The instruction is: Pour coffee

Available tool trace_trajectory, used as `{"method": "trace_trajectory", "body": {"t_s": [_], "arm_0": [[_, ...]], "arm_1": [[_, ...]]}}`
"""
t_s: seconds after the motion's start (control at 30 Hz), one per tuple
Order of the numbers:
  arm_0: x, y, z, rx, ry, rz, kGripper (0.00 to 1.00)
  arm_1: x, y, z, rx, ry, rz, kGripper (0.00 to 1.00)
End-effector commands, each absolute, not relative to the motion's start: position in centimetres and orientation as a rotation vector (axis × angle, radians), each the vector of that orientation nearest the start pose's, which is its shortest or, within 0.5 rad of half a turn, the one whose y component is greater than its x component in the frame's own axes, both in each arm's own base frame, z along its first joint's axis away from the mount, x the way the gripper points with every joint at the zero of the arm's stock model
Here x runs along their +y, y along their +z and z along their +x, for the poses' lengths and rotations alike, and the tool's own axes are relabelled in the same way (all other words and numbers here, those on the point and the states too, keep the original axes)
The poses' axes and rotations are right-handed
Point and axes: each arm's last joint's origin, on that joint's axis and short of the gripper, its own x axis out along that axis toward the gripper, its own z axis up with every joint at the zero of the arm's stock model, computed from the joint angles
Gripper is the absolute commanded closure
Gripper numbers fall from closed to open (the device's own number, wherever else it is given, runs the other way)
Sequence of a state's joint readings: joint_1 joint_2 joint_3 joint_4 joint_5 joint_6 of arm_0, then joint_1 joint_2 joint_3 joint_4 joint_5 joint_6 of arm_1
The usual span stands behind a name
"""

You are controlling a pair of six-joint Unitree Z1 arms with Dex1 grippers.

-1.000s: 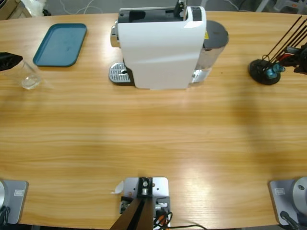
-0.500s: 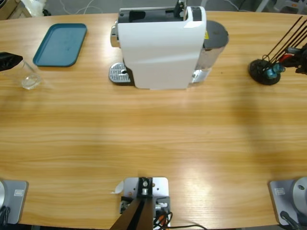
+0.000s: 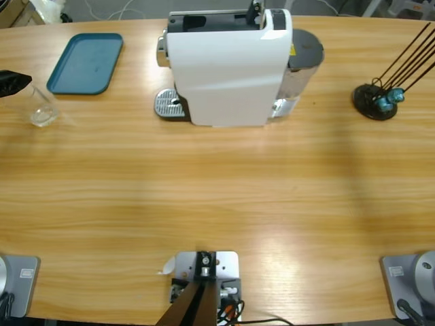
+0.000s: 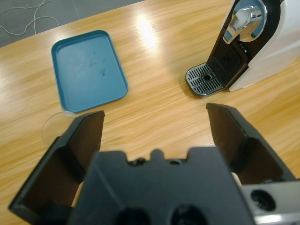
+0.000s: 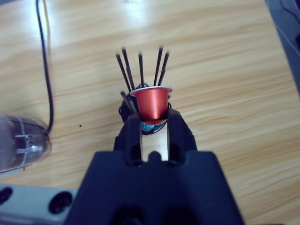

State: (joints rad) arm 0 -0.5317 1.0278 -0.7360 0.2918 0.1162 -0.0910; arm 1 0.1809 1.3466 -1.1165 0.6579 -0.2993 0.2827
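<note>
Right wrist view: red capsule [image 5: 151,104] in right tool [image 5: 151,123] (left tool [image 4: 154,126] agape).

Each pincer [image 4: 154,136] [image 5: 151,126] has a matte black blocky body, flat black jaws and round screw recesses.

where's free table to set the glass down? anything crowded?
Free: the wide bare wood of the table in front of the coffee machine; also the strip between the machine and the black rod stand. The teal tray is bare too. Crowded: the far-left edge, where the left gripper sits by the clear glass.
</note>
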Motion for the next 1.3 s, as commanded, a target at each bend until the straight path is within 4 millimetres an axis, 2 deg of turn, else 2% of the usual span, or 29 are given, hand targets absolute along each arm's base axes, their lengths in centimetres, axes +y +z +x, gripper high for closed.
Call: {"method": "trace_trajectory", "body": {"t_s": [0.03,0.2,0.3,0.43,0.53,0.63,0.7,0.77,0.87,1.03,1.3], "arm_0": [[-6.6,32.0,12.0,0.577,-0.390,0.112,0.055],[-6.6,32.0,12.0,0.575,-0.390,0.111,0.055],[-6.7,31.8,11.9,0.566,-0.402,0.119,0.055],[-7.1,31.4,11.7,0.547,-0.449,0.184,0.055],[-7.2,31.4,11.7,0.548,-0.460,0.188,0.055],[-7.3,31.3,11.6,0.550,-0.467,0.191,0.055],[-7.3,31.3,11.7,0.553,-0.470,0.193,0.055],[-7.5,31.2,11.8,0.558,-0.475,0.198,0.055],[-7.6,31.2,11.8,0.560,-0.479,0.200,0.055],[-7.5,31.1,11.7,0.558,-0.477,0.200,0.054],[-7.5,31.1,11.7,0.562,-0.477,0.202,0.055]], "arm_1": [[2.3,39.0,21.1,0.807,-0.242,0.028,1.000],[3.3,41.5,20.3,0.775,-0.178,-0.023,1.000],[6.0,43.6,18.6,0.708,0.057,-0.199,1.000],[9.3,45.1,14.7,0.582,0.387,-0.452,1.000],[10.6,45.9,12.0,0.570,0.574,-0.570,1.000],[11.0,46.5,10.1,0.599,0.692,-0.633,1.000],[11.4,47.0,9.2,0.597,0.772,-0.677,1.000],[12.8,47.1,8.8,0.578,0.882,-0.731,1.000],[16.2,47.1,9.4,0.559,1.026,-0.798,1.000],[21.9,47.0,12.0,0.526,1.132,-0.853,1.000],[31.1,43.6,16.8,0.530,1.193,-0.984,1.000]]}}
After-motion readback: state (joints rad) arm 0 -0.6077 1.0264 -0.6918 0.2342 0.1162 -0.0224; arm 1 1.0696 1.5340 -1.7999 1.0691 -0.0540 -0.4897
